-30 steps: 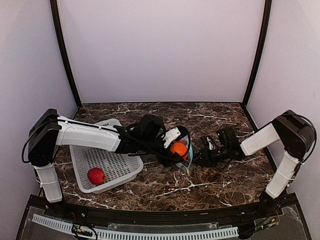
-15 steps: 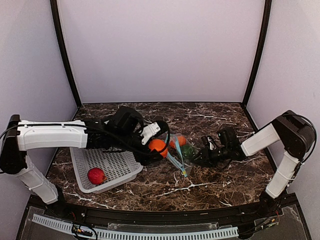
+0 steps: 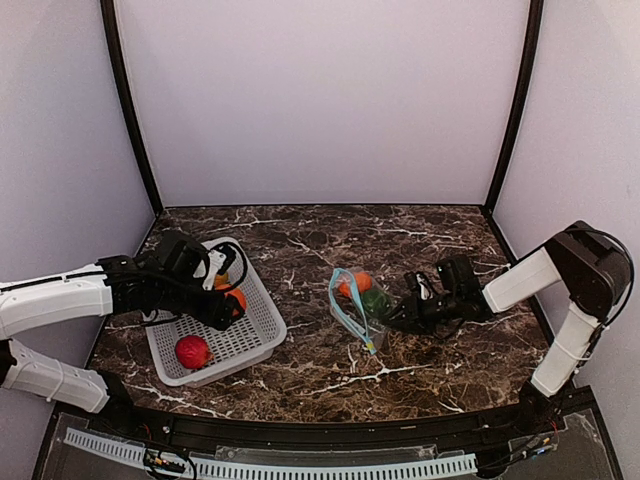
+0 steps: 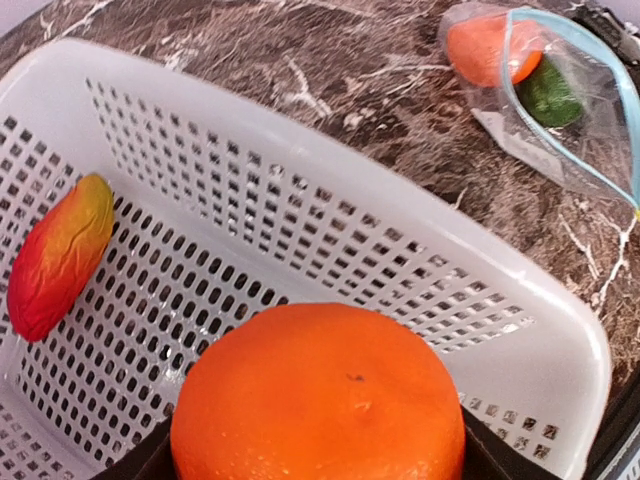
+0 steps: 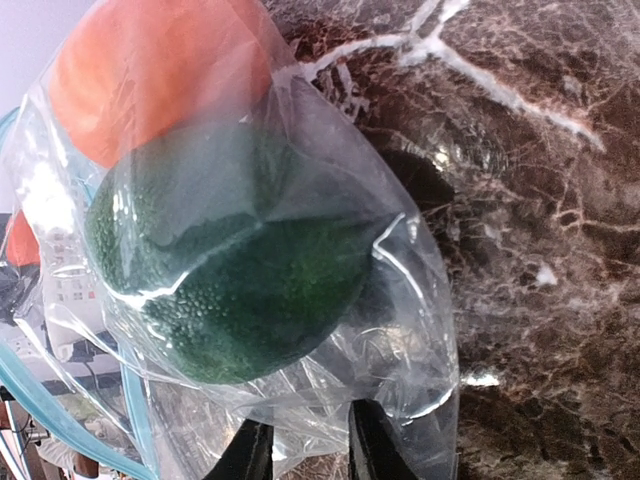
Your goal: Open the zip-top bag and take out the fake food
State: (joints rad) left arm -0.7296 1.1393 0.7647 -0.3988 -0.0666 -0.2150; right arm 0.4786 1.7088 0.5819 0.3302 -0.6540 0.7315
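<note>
**A:** How far along are we?

**B:** Past halfway, I'd say. The bag [image 3: 352, 318] lies mid-tabletop [image 3: 420, 240], and its teal zip stands open in a loop. Two pieces already sit in the basket [image 4: 560, 390]: a round red one [image 3: 192, 351] and a long red-orange one [image 4: 60, 255].

**A:** And the third?

**B:** An orange [image 4: 318, 400] is out of the bag but not yet set down. The left tool [image 3: 222, 292] is clamped around it, just above the basket floor.

**A:** So what's left?

**B:** Dropping that orange, then going back for the last two. A second orange [image 5: 150, 80] and the green piece [image 5: 240, 290] are both inside the bag, touching each other.

**A:** How is the left arm posed?

**B:** It comes in low from the left edge. The wrist is over the far left part of the basket, and the tool is angled down into it.

**A:** The right one?

**B:** Its elbow is raised at the right side, and the forearm slopes down and leftward to the tabletop. The right tool [image 5: 312, 450] is nearly closed, pinching the clear film at the bag's closed end, just behind the green piece. I judge it is anchoring the bag so the mouth stays facing the other arm.
</note>
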